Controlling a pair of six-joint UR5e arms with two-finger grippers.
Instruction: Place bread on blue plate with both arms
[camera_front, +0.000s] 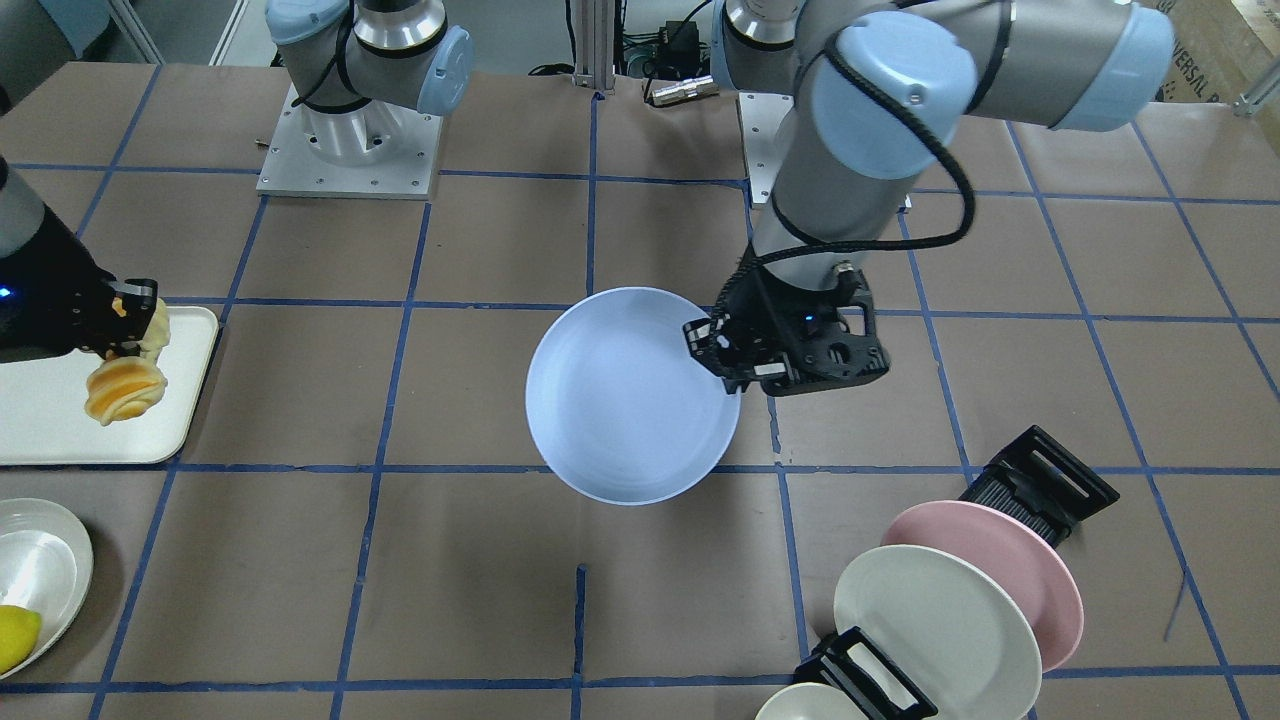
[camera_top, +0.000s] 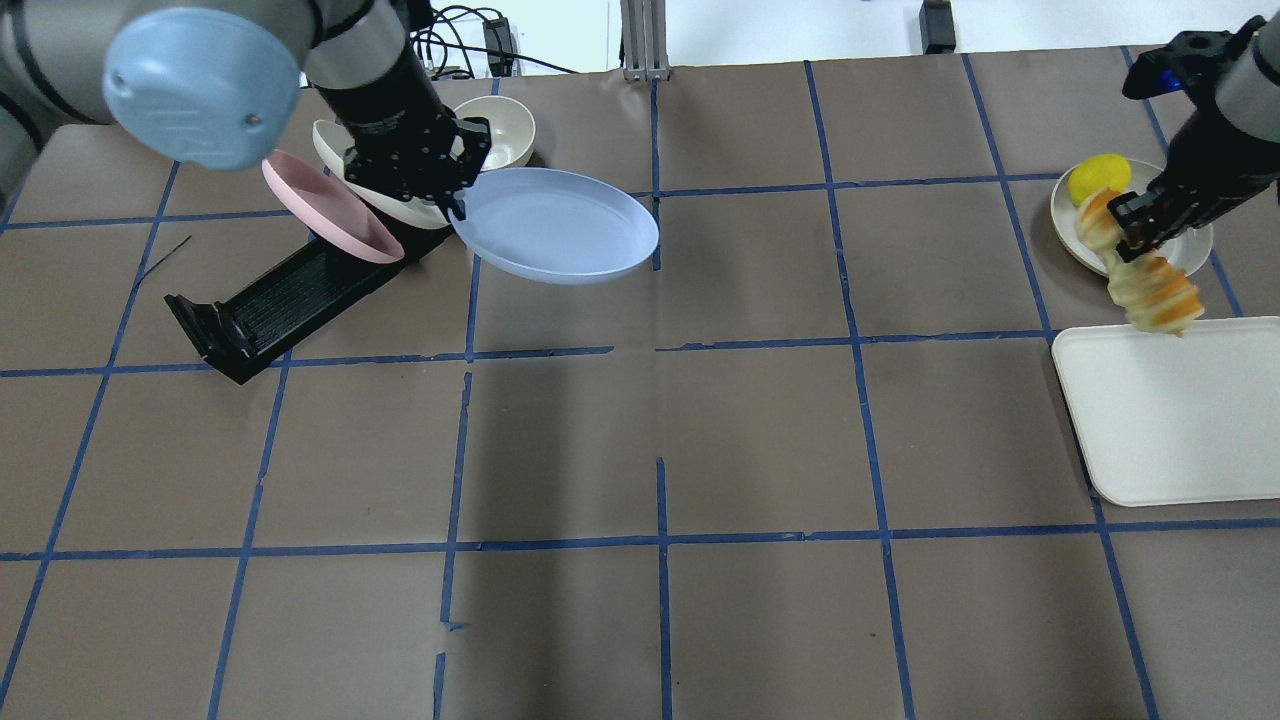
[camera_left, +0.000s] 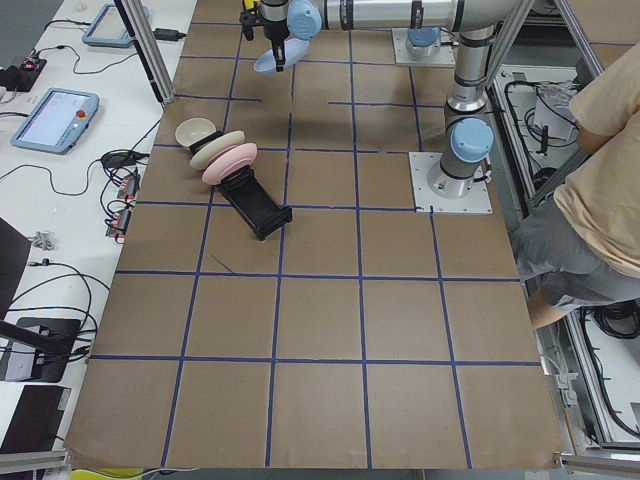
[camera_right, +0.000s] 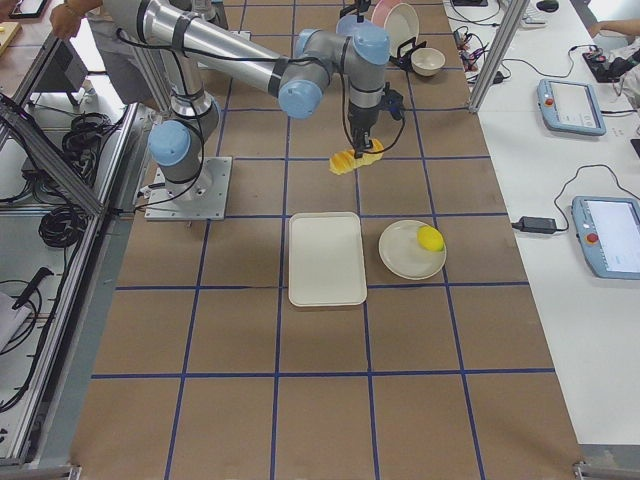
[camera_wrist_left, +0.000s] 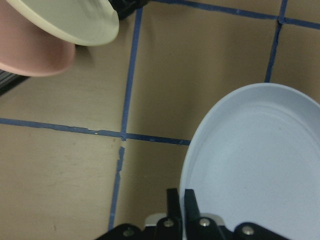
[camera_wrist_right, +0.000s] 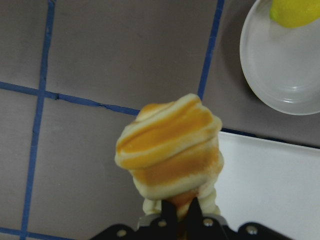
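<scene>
My left gripper is clamped on the rim of the round pale-blue plate. Its 2 black fingers are pressed together over the plate's edge. In my left wrist view the plate spreads from the fingertips toward 1 o'clock. In the overhead view it reaches from the gripper toward 3 o'clock and sits at about 11 o'clock from the table's middle. It is held off the brown table and tilted.

Just at 9 o'clock of that gripper, a pink plate and a cream-white plate lean in a black rack.

My right gripper is closed on the ridged orange-and-cream striped bread loaf, pinching it across its middle. In the overhead view 1 end of the loaf sticks out toward 10 o'clock of the gripper and the other toward 5 o'clock. In my right wrist view the striped end fills the space at 12 o'clock of the fingertips. The loaf hangs in the air at about 3 o'clock from the table's middle, well apart from the blue plate.

In the overhead view its lower end lines up with the far edge of the cream-white rectangular tray. A yellow lemon-like fruit lies on a small white dish just beyond the gripper, at 12 o'clock of the tray.
</scene>
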